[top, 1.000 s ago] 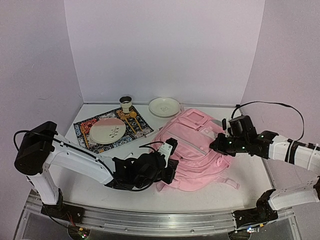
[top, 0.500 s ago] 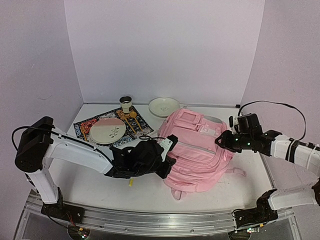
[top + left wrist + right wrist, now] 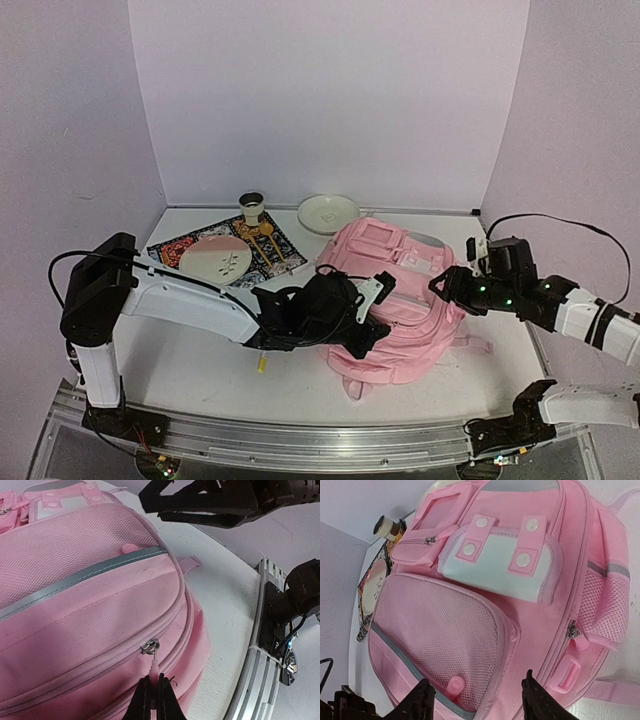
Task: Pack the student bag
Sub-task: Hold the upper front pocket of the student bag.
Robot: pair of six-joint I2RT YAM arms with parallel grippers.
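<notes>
The student bag (image 3: 405,300) is a large pink backpack lying front-up on the right half of the table. It fills the left wrist view (image 3: 85,595) and the right wrist view (image 3: 495,605). My left gripper (image 3: 368,318) is shut on the pink zipper pull (image 3: 154,668) of the bag's main zip, at the bag's near left side; in the left wrist view the gripper (image 3: 154,692) pinches the tab just below the metal slider. My right gripper (image 3: 445,285) hovers open at the bag's right side. Its jaws (image 3: 477,692) stand wide over the mesh pocket and hold nothing.
At the back left, a patterned placemat (image 3: 170,262) carries a pink-and-white plate (image 3: 215,260) and wooden spoons (image 3: 270,238). A small cup (image 3: 251,207) and a white plate (image 3: 328,212) stand by the back wall. A small yellow thing (image 3: 262,365) lies near the front rail (image 3: 300,440).
My right gripper has opened, let go of the bag and drawn back to the right. My left gripper has moved right with the zipper pull, and the bag has swung round and shifted.
</notes>
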